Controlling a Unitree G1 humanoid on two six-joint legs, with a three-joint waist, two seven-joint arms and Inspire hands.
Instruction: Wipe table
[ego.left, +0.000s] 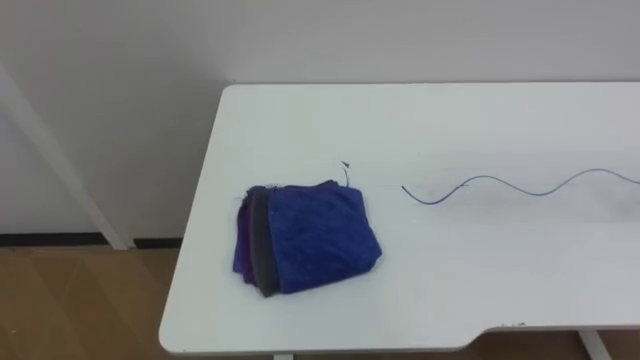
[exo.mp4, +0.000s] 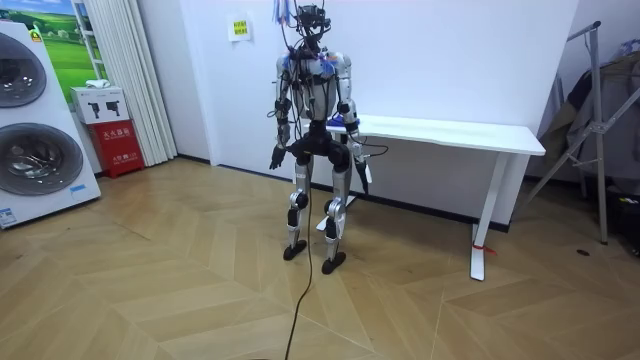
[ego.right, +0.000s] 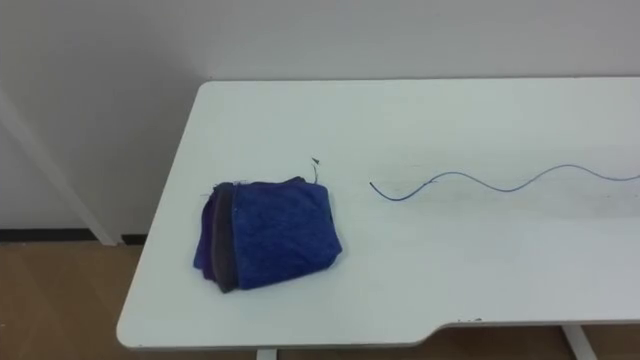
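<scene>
**Blue cloth (ego.left: 310, 238) lies folded on the white table (ego.left: 450, 290), with no hand on it.**
Nearest, the robot stands upright by the table's left end. Its left hand (exo.mp4: 277, 157) and right hand (exo.mp4: 356, 150) hang low at its sides, off the table. Both are fully open and hold nothing. The stack of cloths sits near the table's front-left corner. 1 wavy blue line (ego.left: 480, 178) runs across the tabletop from just right of the stack. Behind the table stands a white wall (ego.left: 300, 40).

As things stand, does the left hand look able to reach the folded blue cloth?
Probably yes. The cloth lies near the front left corner of the table with nothing blocking it; the left hand hangs at the robot's side, so it must first lift.
</scene>
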